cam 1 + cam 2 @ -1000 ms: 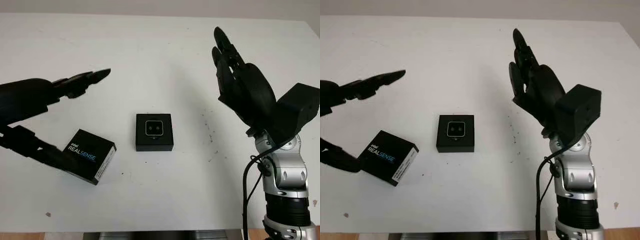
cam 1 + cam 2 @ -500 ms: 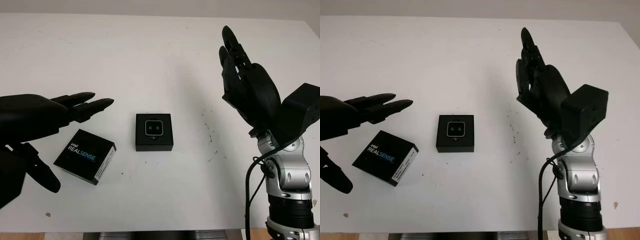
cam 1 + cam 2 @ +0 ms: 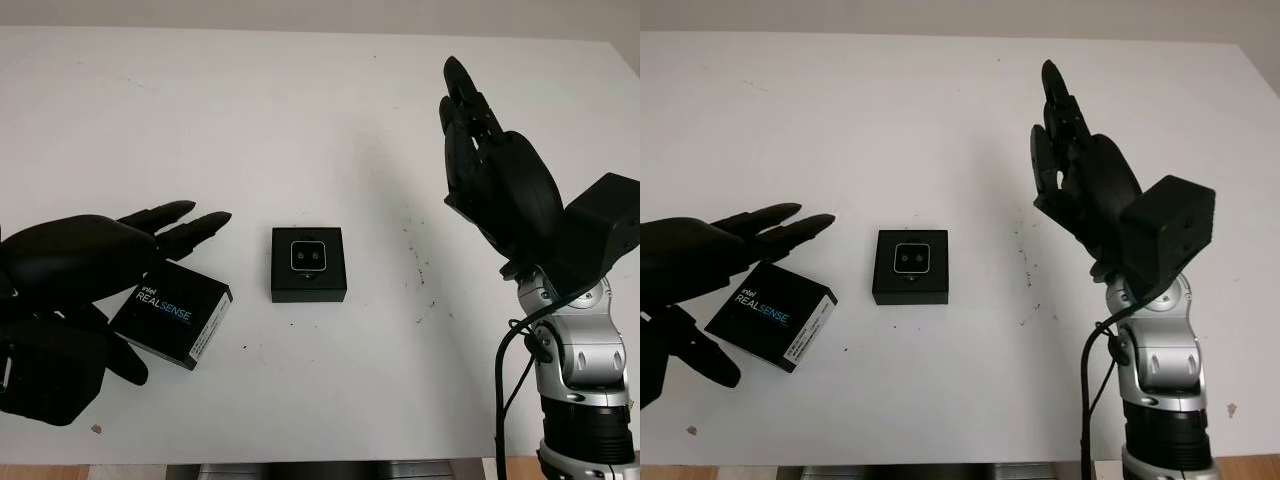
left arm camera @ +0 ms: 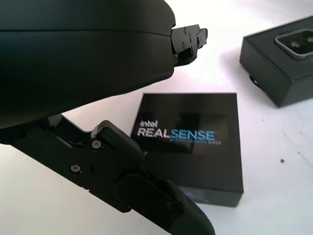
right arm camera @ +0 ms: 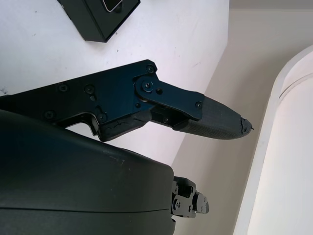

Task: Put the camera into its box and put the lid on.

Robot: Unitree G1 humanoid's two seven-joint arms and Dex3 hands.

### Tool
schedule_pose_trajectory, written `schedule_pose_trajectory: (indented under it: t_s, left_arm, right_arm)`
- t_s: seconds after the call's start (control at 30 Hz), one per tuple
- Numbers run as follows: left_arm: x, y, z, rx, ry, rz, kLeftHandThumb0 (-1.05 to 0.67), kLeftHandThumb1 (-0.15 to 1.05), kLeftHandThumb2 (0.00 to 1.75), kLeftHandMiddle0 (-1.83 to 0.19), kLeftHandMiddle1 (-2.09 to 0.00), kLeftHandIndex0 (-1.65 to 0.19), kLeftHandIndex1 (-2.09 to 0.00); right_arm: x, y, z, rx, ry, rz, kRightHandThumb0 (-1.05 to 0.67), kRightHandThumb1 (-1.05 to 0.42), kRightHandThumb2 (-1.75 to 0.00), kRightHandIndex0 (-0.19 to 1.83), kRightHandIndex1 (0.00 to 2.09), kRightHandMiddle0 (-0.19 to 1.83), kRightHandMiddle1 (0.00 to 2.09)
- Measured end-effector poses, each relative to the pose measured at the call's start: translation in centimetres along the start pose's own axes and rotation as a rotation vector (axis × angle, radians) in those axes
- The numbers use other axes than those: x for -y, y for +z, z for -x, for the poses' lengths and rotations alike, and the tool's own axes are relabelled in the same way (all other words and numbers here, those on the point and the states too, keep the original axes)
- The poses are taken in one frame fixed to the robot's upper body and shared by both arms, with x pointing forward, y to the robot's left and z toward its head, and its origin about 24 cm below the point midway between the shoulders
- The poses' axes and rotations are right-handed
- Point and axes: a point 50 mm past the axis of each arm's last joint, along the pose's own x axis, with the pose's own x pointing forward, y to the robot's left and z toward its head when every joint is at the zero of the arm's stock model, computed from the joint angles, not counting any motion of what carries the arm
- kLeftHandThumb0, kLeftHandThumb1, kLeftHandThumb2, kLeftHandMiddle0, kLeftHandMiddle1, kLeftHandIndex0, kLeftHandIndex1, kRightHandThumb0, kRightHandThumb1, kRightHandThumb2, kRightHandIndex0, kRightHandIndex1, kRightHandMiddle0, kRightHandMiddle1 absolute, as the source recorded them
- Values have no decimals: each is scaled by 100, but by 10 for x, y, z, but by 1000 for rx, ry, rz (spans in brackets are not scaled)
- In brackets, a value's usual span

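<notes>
Camera [image 3: 309, 256] seated in box [image 3: 309, 286] mid-bench [image 3: 300, 100] | lid [image 3: 172, 312] left of box, under left robot hand [image 3: 75, 262], open, holding nothing | right robot hand [image 3: 495, 175] open, raised right of box | risk: clumsy pinch skidding lid, or knocking box.

Left black three-finger hand [image 3: 75, 275] covers the near-left corner of the flat black RealSense-printed lid [image 3: 172, 312], contact can't be told. Small print on lid's white side label too small to read. Open black square box [image 3: 309, 264] with grey camera [image 3: 308, 256] inside: cut by frame edge in left wrist view, camera lens detail too small. Right black three-finger hand [image 3: 495, 165], raised right of box, palm side hidden.
</notes>
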Motion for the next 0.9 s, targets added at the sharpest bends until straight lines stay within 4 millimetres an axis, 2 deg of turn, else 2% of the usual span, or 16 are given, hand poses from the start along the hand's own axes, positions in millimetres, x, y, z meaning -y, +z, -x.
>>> schedule_pose_trajectory:
  t_s: [0.3, 0.4, 0.43, 0.47, 0.5, 0.57, 0.63, 0.67, 0.7, 0.8, 0.87, 0.9]
  left_arm:
    - [10, 4, -3, -7, -42, 65, -76, 82, 5, -3, -9, 4, -10]
    - [8, 7, -3, -14, -49, 60, -67, 78, 4, -27, -20, -13, -18]
    - [8, 8, -2, -16, -48, 48, -63, 78, 5, -13, -86, -19, -20]
    - [7, 9, -2, -22, -43, 32, -60, 77, 5, -6, -137, -27, -25]
    - [7, 10, -2, -26, -36, 14, -55, 76, 5, -1, -178, -29, -48]
    - [6, 12, -2, -26, -21, -26, -45, 82, 6, -12, -191, -19, -111]
    - [6, 14, -2, -23, -7, -56, -39, 89, 7, -32, -205, -19, -146]
    - [6, 15, -2, -24, 2, -77, -38, 96, 8, -51, -207, -16, -180]
    - [6, 16, -2, -25, 16, -106, -39, 100, 12, -63, -208, -18, -194]
    - [8, 17, -2, -43, 50, -195, -43, 104, 27, -91, -209, -21, -208]
    - [9, 17, -2, -54, 67, -231, -45, 105, 38, -97, -209, -18, -209]
    - [10, 17, -2, -59, 77, -246, -45, 105, 43, -92, -209, -11, -209]
  right_arm:
    - [3, -1, 1, -11, -19, 29, -73, -105, -74, -15, 5, -14, 5]
    - [2, -1, 1, -12, -23, 33, -72, -105, -74, -15, 6, -14, 5]
    - [3, -1, 1, -12, -24, 33, -72, -105, -74, -15, 5, -14, 5]
    - [3, -1, 1, -12, -24, 33, -72, -105, -73, -14, 6, -14, 5]
    - [2, -1, 1, -12, -24, 34, -72, -105, -73, -14, 6, -14, 5]
    - [2, -1, 1, -13, -26, 37, -72, -105, -72, -14, 6, -14, 6]
    - [3, -1, 1, -13, -27, 38, -72, -105, -72, -13, 6, -13, 6]
    - [3, -1, 1, -13, -28, 38, -72, -105, -72, -13, 6, -13, 6]
    - [3, -1, 1, -13, -28, 38, -71, -105, -71, -13, 6, -13, 6]
    - [3, -1, 1, -13, -29, 39, -72, -105, -69, -13, 6, -12, 6]
    - [3, -1, 1, -12, -30, 46, -73, -105, -67, -12, 7, -11, 7]
    - [2, 0, 1, -6, -30, 48, -74, -105, -65, -11, 7, -11, 7]
